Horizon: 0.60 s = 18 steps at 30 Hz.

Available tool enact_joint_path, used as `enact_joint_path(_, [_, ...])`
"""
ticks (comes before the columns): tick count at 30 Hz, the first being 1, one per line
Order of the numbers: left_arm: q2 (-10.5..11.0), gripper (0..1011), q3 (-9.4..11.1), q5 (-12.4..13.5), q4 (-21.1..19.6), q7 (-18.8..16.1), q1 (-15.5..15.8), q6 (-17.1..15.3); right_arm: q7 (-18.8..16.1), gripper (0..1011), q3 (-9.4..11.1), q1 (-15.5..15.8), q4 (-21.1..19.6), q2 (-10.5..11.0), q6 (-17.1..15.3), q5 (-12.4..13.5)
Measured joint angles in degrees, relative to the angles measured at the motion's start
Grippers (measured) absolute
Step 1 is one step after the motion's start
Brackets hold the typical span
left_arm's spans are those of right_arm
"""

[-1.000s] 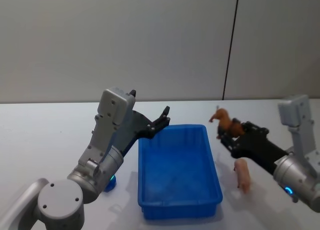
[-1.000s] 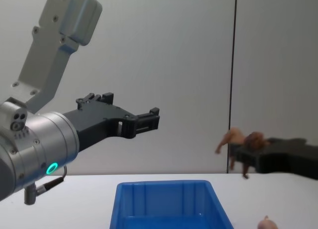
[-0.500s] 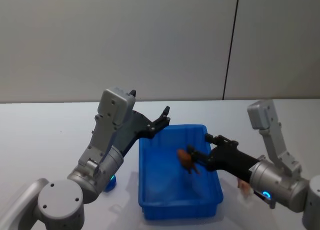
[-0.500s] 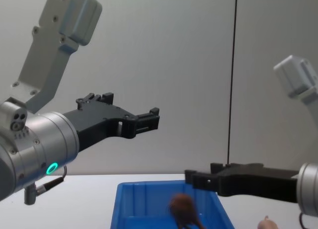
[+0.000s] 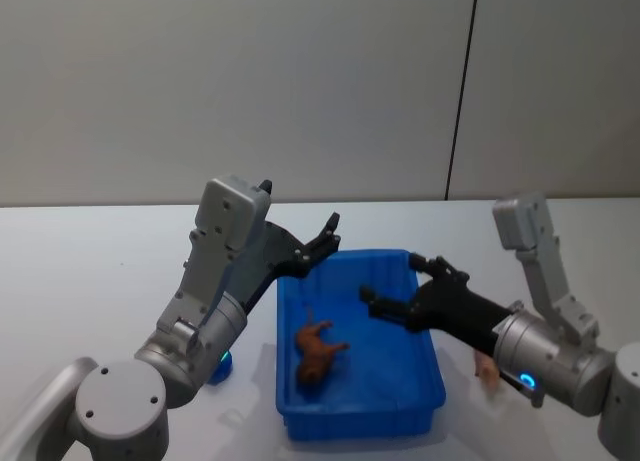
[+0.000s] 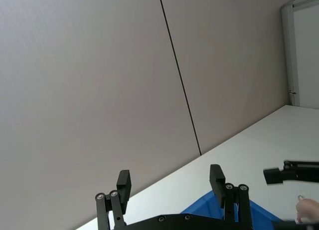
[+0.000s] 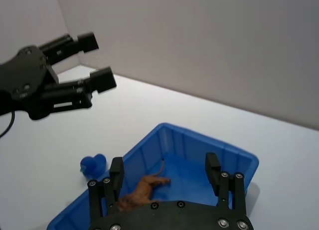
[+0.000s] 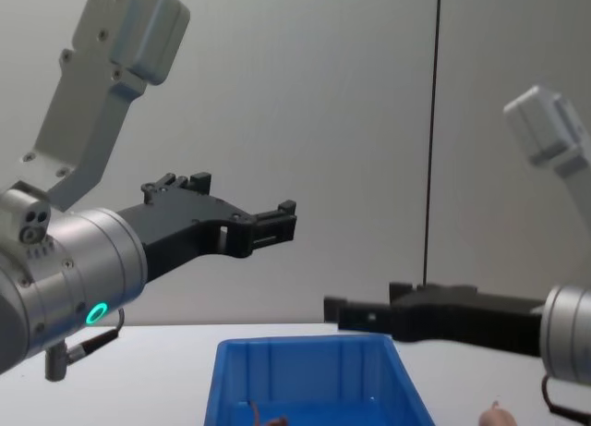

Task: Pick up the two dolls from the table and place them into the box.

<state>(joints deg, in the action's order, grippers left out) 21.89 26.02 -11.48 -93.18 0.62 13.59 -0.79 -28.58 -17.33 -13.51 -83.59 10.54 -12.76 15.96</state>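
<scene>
The orange-brown doll [image 5: 316, 349] lies on its side on the floor of the blue box [image 5: 430, 353], seen too in the right wrist view [image 7: 142, 190]. My right gripper [image 5: 393, 281] hovers open and empty over the box's right half, with the doll below and left of it. The pinkish doll [image 5: 487, 367] stands on the white table [image 5: 90, 271] right of the box, mostly hidden behind my right arm; its tip shows in the chest view [image 8: 494, 413]. My left gripper [image 5: 322, 236] is held open in the air above the box's back left corner.
A small blue object [image 5: 222, 366] sits on the table left of the box, under my left arm, also seen in the right wrist view [image 7: 93, 163]. A plain grey wall stands behind the table.
The right gripper carried the orange-brown doll over the box, opened, and the doll dropped to the box floor. The left arm has not moved.
</scene>
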Motion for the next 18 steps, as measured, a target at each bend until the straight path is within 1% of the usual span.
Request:
enact_joint_path(5, [0.0,1001,0.0,0.0,0.0,0.0,0.0,0.0,1.3,1001,0.9,-0.3,-1.0,0.4,2.3,1.1])
enact_joint_path(6, [0.0,1001,0.0,0.0,0.0,0.0,0.0,0.0,1.3,1001,0.9,-0.3,-1.0,0.4,2.3,1.1])
enact_joint_path(9, [0.0,1001,0.0,0.0,0.0,0.0,0.0,0.0,2.3,1001,1.6,-0.3,-1.7,0.9,3.1,1.8])
enact_joint_path(10, [0.0,1001,0.0,0.0,0.0,0.0,0.0,0.0,2.8,1001,2.1,-0.1,-2.3,1.4,3.3,2.2])
enact_joint_path(14, [0.0,1001,0.0,0.0,0.0,0.0,0.0,0.0,4.3,1001,3.3,0.8,-4.0,2.8,3.2,3.4])
enact_joint_path(18, [0.0,1001,0.0,0.0,0.0,0.0,0.0,0.0,5.6,1001,4.4,2.2,-5.9,4.3,2.1,4.7])
